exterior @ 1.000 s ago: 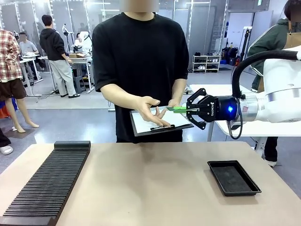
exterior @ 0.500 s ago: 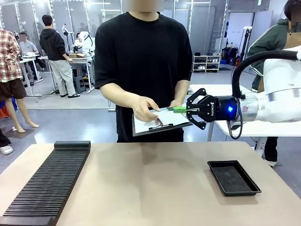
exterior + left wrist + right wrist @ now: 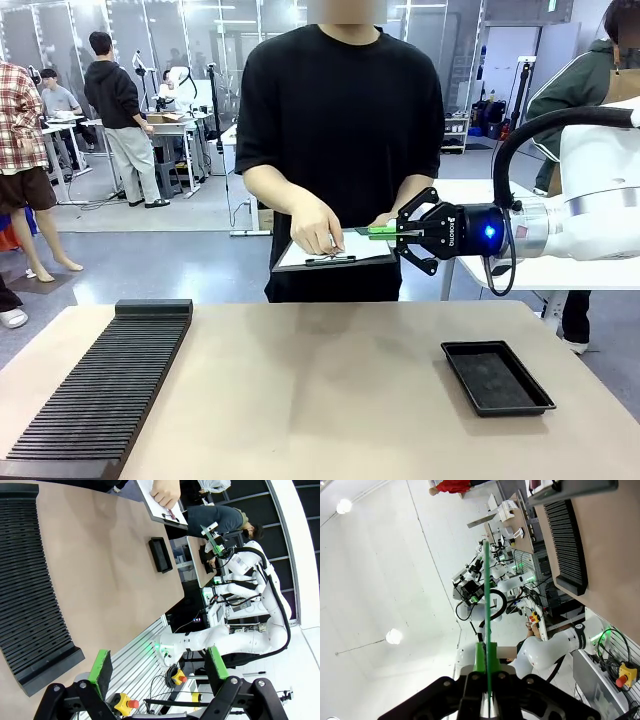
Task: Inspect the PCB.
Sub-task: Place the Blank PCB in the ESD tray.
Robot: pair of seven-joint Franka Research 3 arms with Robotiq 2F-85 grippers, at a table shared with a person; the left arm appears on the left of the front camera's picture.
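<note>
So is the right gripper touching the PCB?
Touching: the right wrist view shows the right gripper shut on the thin green PCB, edge-on between its pads.

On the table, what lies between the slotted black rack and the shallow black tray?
Nothing: in the front view the tabletop is bare between the rack and the tray. The left wrist view shows the same bare stretch.

PCB point(image 3: 372, 231) seen edge-on, face hidden, clipboard point(image 3: 300, 258) writing too small to read
</note>
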